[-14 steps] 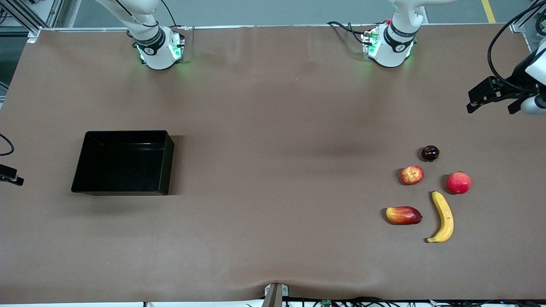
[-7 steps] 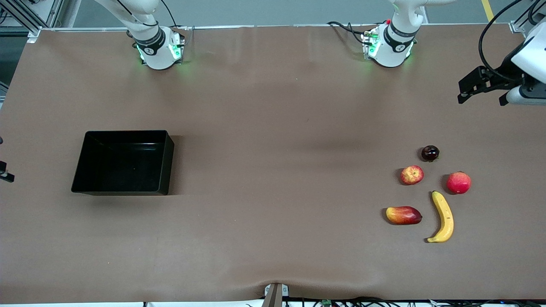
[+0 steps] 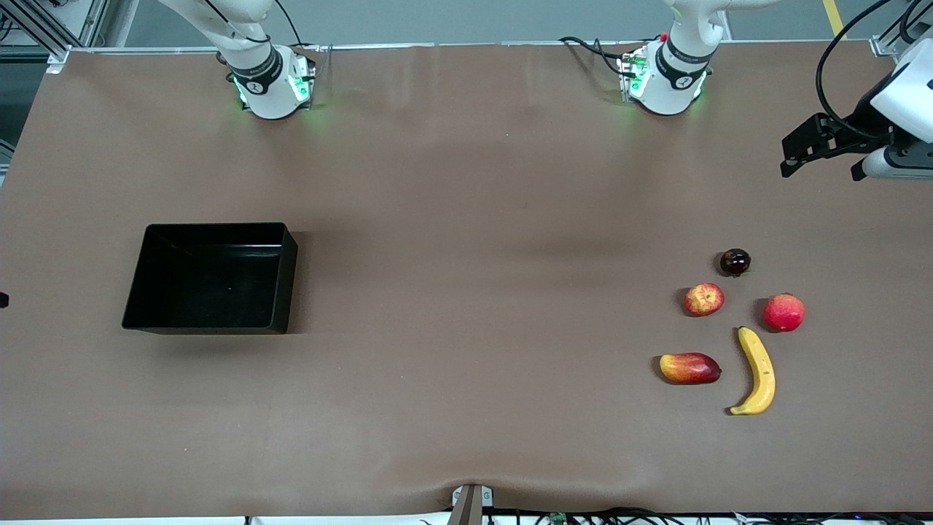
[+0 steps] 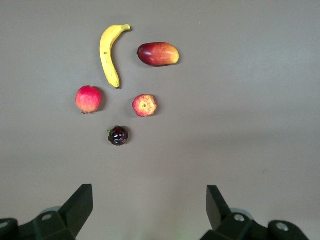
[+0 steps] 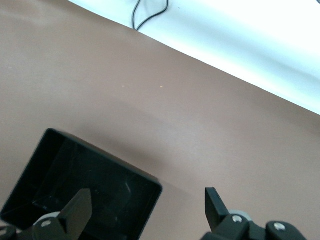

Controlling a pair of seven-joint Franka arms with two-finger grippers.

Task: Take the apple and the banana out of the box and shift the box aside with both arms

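Nearest, toward the left arm's end, banana (image 3: 758,370), then apple (image 3: 703,299) beside it, farther; box (image 3: 211,278) toward the right arm's end; left gripper (image 4: 149,206) wide open, empty, high over the table's end; right gripper (image 5: 147,206) likewise, above the box.

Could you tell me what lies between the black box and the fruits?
Nothing: the front view shows only bare table between the box and the apple.

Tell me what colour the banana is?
Yellow. The banana shows best in the left wrist view.
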